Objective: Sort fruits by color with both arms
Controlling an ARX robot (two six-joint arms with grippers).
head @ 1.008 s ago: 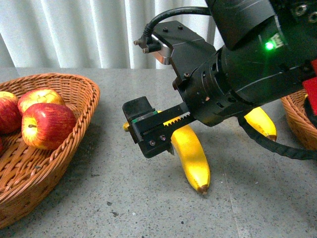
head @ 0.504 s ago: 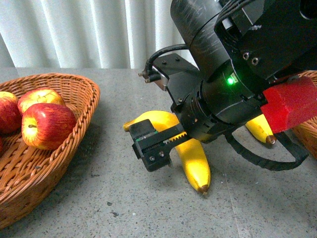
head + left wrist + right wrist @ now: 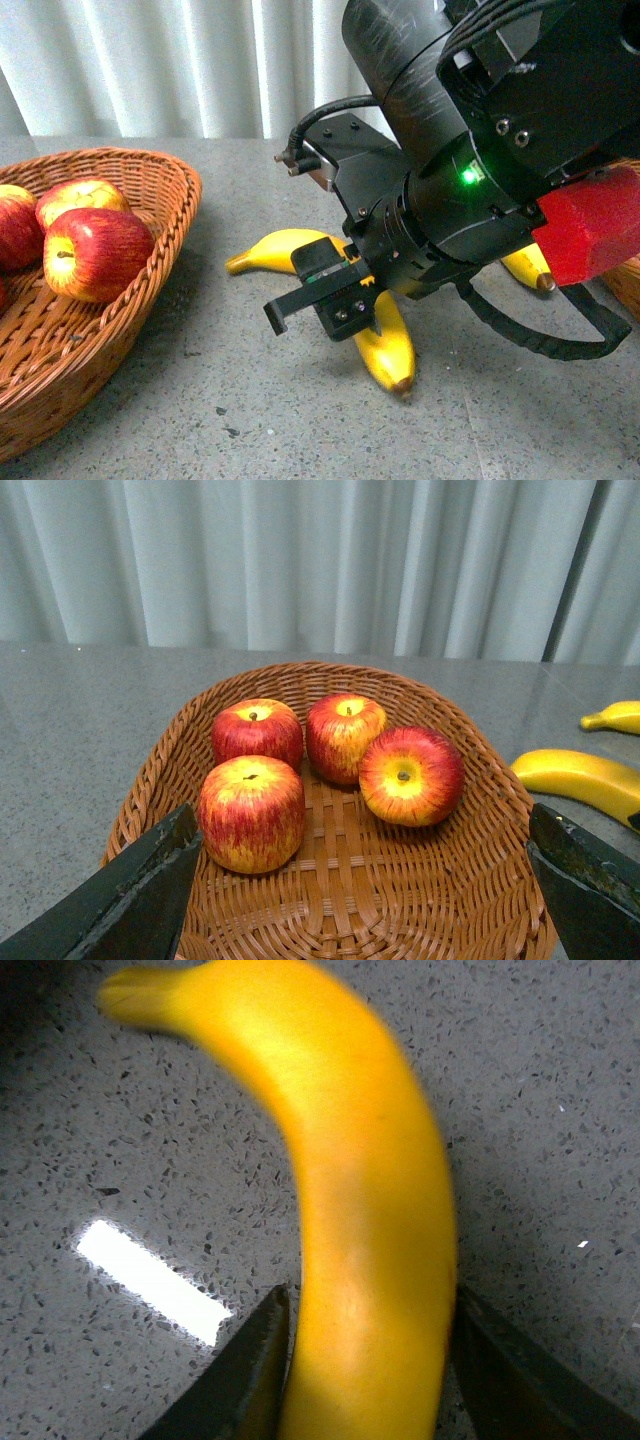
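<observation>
Several red-and-yellow apples [image 3: 400, 775] lie in a wicker basket [image 3: 480, 880], which also shows at the left of the front view as the basket [image 3: 170, 200] with apples [image 3: 95, 250]. My left gripper [image 3: 360, 905] hangs open over this basket, holding nothing. My right gripper [image 3: 335, 315] is shut on a yellow banana [image 3: 385, 345] in the middle of the table. Its fingers [image 3: 240, 1370] press both sides of the banana [image 3: 340, 1160]. Another banana [image 3: 527, 268] lies behind the right arm, mostly hidden.
The grey speckled tabletop [image 3: 200, 400] runs back to a white curtain [image 3: 150, 70]. A sliver of a second wicker basket [image 3: 628, 290] shows at the right edge, behind the arm's red block [image 3: 590, 235].
The right gripper has dropped lower and turned, and its jaws have shut on the banana. The banana's stem end has swung left and its tip has shifted slightly.
</observation>
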